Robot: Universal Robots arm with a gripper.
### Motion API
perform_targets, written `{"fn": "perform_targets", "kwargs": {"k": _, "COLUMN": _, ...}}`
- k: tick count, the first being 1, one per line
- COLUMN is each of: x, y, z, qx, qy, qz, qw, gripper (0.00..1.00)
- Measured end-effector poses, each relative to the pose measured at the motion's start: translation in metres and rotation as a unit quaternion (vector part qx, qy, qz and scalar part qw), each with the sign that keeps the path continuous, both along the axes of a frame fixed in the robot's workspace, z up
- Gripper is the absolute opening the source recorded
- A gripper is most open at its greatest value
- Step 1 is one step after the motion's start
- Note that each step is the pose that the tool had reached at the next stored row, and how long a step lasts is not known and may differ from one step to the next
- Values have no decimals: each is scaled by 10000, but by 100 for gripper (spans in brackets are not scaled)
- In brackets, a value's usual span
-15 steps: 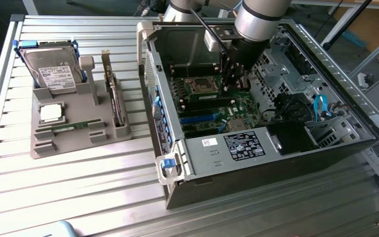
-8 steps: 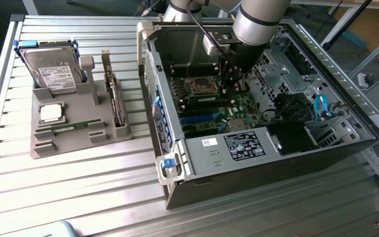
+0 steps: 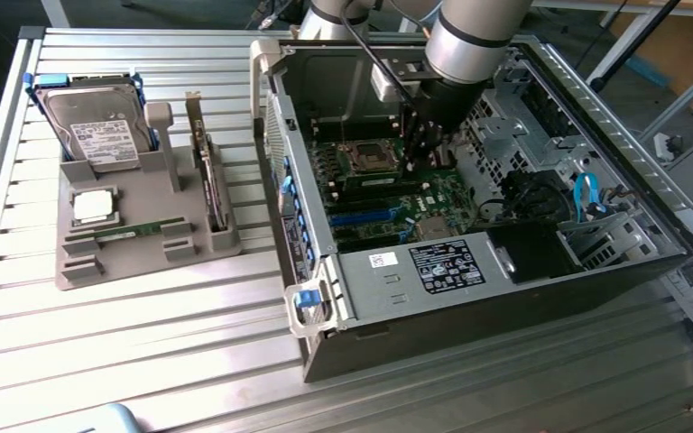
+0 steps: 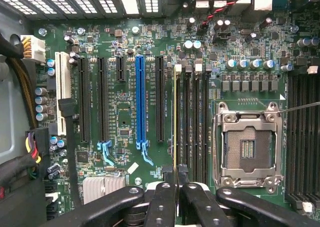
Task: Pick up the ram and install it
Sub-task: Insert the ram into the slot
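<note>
In the wrist view my gripper (image 4: pixel 176 181) is shut on the ram (image 4: pixel 175 117). The ram is seen edge-on, as a thin green and gold line running out from between the black fingers (image 4: pixel 162 197). It lies along the outermost of the black memory slots (image 4: pixel 195 117), next to the open processor socket (image 4: pixel 247 147). I cannot tell whether it is seated in the slot or just above it. In the exterior view the arm reaches down into the open computer case (image 3: pixel 322 298), with the gripper (image 3: pixel 419 164) low over the green motherboard (image 3: pixel 443 203).
A grey tray (image 3: pixel 142 257) at the exterior view's left holds a hard drive (image 3: pixel 100 126), a silver processor chip (image 3: pixel 94 206), an upright expansion card (image 3: pixel 210 180) and a thin green stick (image 3: pixel 130 232) lying flat. Case walls, cables and a drive cage (image 3: pixel 527 144) stand close around the arm.
</note>
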State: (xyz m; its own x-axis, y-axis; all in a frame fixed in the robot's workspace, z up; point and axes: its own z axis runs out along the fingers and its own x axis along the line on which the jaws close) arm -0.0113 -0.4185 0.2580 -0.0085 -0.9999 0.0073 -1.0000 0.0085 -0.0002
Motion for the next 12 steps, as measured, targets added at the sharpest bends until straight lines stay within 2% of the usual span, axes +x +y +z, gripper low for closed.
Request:
{"fn": "perform_targets", "kwargs": {"k": 6, "x": 0, "y": 0, "z": -1, "qx": 0, "qy": 0, "qz": 62, "qw": 10000, "gripper": 12}}
{"fn": "perform_targets", "kwargs": {"k": 10, "x": 0, "y": 45, "z": -3, "qx": 1, "qy": 0, "qz": 70, "qw": 10000, "gripper": 12}}
{"fn": "perform_targets", "kwargs": {"k": 12, "x": 0, "y": 50, "z": -4, "qx": 1, "qy": 0, "qz": 71, "qw": 10000, "gripper": 12}}
